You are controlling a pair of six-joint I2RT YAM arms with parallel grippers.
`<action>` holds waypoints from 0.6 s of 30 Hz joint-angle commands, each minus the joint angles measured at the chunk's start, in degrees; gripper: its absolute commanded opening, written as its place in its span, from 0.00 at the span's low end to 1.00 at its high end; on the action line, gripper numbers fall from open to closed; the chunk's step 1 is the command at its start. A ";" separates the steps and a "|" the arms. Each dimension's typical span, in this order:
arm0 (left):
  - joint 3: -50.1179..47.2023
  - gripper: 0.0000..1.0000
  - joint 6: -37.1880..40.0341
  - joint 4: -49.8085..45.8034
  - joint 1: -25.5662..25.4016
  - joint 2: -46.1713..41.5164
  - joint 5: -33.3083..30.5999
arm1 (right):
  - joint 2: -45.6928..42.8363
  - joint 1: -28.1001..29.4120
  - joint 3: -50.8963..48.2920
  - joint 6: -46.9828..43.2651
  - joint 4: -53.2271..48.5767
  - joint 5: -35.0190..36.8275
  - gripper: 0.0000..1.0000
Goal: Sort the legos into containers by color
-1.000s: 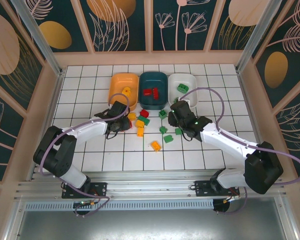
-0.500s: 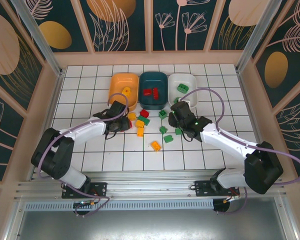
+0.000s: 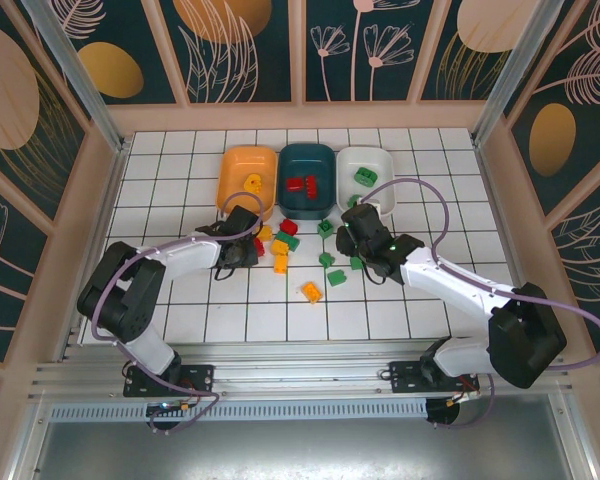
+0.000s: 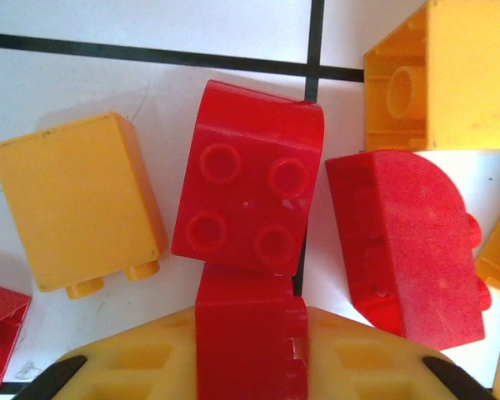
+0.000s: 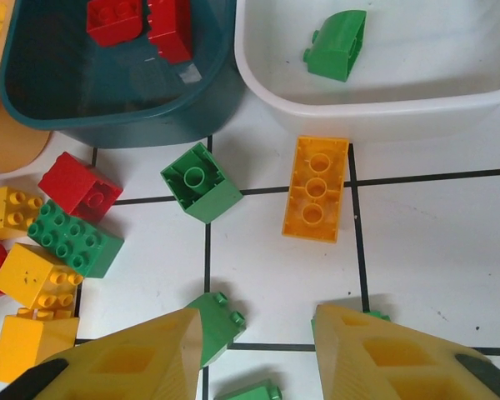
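Three rounded-corner plastic bowls sit in a row at the far side of the white tiled counter (image 3: pixel 250 310). The orange bowl (image 3: pixel 235 160) holds one yellow brick (image 3: pixel 252 182), the teal bowl (image 5: pixel 108 117) holds red bricks (image 5: pixel 142 18), and the white bowl (image 5: pixel 400 100) holds two green bricks (image 5: pixel 337 43). The rest of the legos (image 3: pixel 280 245) lie scattered on the counter just in front of the bowls, glossy and studded. One orange brick (image 5: pixel 317 187) lies hollow side up. The left gripper (image 4: pixel 252 321) has its jaws clamped on a red brick (image 4: pixel 250 358). The right gripper (image 5: pixel 258 325) hangs over green pieces, jaws apart, holding nothing.
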 commanded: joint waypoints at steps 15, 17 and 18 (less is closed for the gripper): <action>13.04 0.14 3.07 -9.96 -0.11 -8.42 4.44 | -2.79 -3.96 -2.37 1.16 2.75 -3.35 0.42; 17.84 0.13 3.58 -9.47 -0.20 -3.72 6.54 | -3.66 -4.60 -2.99 1.25 2.27 -3.50 0.42; 20.17 0.13 3.71 -8.11 -0.11 -1.28 8.01 | -4.27 -4.85 -3.42 1.33 1.97 -3.59 0.42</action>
